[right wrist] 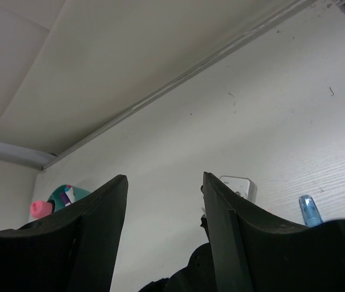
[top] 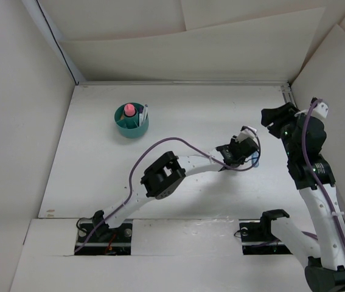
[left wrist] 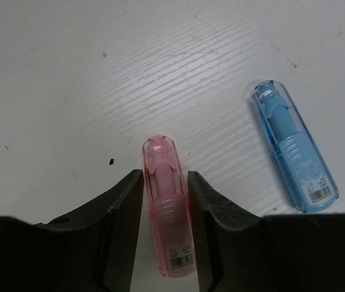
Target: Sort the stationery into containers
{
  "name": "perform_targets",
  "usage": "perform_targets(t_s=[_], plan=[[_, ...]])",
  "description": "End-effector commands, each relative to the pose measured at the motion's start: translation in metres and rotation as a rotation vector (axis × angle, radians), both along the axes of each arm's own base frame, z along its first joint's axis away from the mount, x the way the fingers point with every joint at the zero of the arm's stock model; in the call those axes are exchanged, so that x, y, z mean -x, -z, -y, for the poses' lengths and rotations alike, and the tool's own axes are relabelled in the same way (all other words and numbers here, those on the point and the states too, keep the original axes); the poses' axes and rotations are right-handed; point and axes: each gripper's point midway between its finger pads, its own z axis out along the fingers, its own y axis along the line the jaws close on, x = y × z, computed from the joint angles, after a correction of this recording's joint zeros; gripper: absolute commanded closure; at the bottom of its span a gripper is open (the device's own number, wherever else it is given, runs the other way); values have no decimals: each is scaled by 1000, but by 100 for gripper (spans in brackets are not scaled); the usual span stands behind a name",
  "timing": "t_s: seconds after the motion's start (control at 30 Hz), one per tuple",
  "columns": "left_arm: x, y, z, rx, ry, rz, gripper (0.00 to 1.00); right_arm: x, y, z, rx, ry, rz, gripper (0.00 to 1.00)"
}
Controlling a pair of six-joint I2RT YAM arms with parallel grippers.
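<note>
A stubby pink piece (left wrist: 167, 207) lies on the white table between the fingers of my left gripper (left wrist: 165, 176), which are open around it; in the top view the left gripper (top: 246, 148) is low at mid-right. A stubby blue piece (left wrist: 294, 149) lies just to its right, seen also in the top view (top: 255, 160) and the right wrist view (right wrist: 309, 210). The teal cup (top: 131, 121) stands at the far left holding a pink-orange stub (top: 129, 111) and white pens (top: 142, 114). My right gripper (top: 274, 117) is open, empty and raised above the table.
White walls enclose the table on the left, back and right. The left arm's purple cable (top: 160, 146) loops over the middle. The right arm (top: 309, 158) stands close to the right wall. The cup (right wrist: 69, 194) shows far left in the right wrist view.
</note>
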Motion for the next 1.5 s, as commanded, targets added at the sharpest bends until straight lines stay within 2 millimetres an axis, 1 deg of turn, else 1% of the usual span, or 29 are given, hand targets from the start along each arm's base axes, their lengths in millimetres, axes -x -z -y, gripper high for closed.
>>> perform_targets(t_s=[0.0, 0.13, 0.2, 0.4, 0.43, 0.5, 0.6, 0.67, 0.73, 0.77, 0.8, 0.83, 0.87, 0.9, 0.93, 0.97, 1.0, 1.07, 1.1, 1.13, 1.17, 1.2, 1.27, 1.3, 1.33, 1.37, 1.4, 1.43, 1.47], plan=[[0, -8, -14, -73, -2, 13, 67, -1, -12, -1, 5, -13, 56, 41], [-1, -3, -8, -78, 6, 3, 64, -1, -12, 0, 14, -14, 55, 41], [-3, -10, -5, -67, 11, 15, 64, -1, -12, 0, 14, -14, 55, 41], [-5, 2, 0, -80, 17, 15, 63, -1, -12, -2, 13, -25, 55, 41], [-7, -7, 4, -58, 16, 26, 63, -1, -12, -2, 13, -25, 55, 41], [-8, 6, 1, -91, 16, 24, 63, -1, -12, -2, 13, -25, 55, 41], [-11, 2, 4, -80, 8, 36, 70, -1, -12, -2, 13, -25, 55, 41], [-12, 5, 0, -95, -6, 43, 84, -1, -12, -2, 22, -26, 55, 41], [-15, -12, -4, -86, -24, 65, 94, -1, -12, -2, 22, -26, 55, 41], [-16, -12, -11, -93, -49, 75, 100, -2, -14, -2, 21, -26, 64, 41], [-17, -20, -15, -82, -68, 86, 100, -2, -14, -2, 21, -26, 64, 41], [-18, -51, -18, -41, -85, 116, 100, -2, -14, -2, 21, -26, 64, 41], [-20, -67, -20, -5, -99, 141, 100, -2, -14, -2, 21, -26, 64, 41], [-18, -63, -34, -27, -126, 148, 100, -2, -14, 0, 22, -15, 64, 41], [-18, -76, -40, -7, -139, 165, 100, -2, -14, 0, 22, -15, 64, 41], [-17, -115, -46, 63, -160, 192, 100, -2, -14, 2, 23, -4, 64, 41], [-22, -117, -62, 57, -195, 207, 100, -2, -17, 2, 22, -4, 73, 41], [-26, -140, -81, 107, -241, 214, 100, 0, -20, 4, 13, 9, 84, 41], [-35, -176, -98, 181, -279, 238, 100, -1, -22, 5, 12, 18, 93, 41], [-38, -173, -117, 158, -305, 238, 100, 1, -20, 6, 13, 18, 92, 41], [-43, -186, -130, 203, -342, 239, 100, 0, -17, 5, 13, 18, 92, 41], [-55, -218, -161, 262, -401, 262, 100, -1, -13, 2, 12, 2, 83, 41], [-67, -228, -203, 302, -478, 277, 100, -7, -10, -6, -2, -40, 94, 41], [-82, -262, -245, 395, -570, 316, 100, -15, 2, -10, -12, -54, 67, 41], [-88, -270, -268, 427, -610, 327, 100, -19, 8, -13, -12, -67, 56, 41], [-90, -258, -294, 424, -655, 319, 100, -21, 13, -15, -12, -76, 42, 41], [-94, -263, -318, 457, -696, 337, 100, -25, 19, -17, -12, -85, 28, 41], [-98, -286, -366, 517, -784, 395, 100, -29, 26, -18, -11, -85, 8, 41], [-98, -275, -390, 540, -841, 414, 100, -29, 26, -18, -11, -85, 8, 41]])
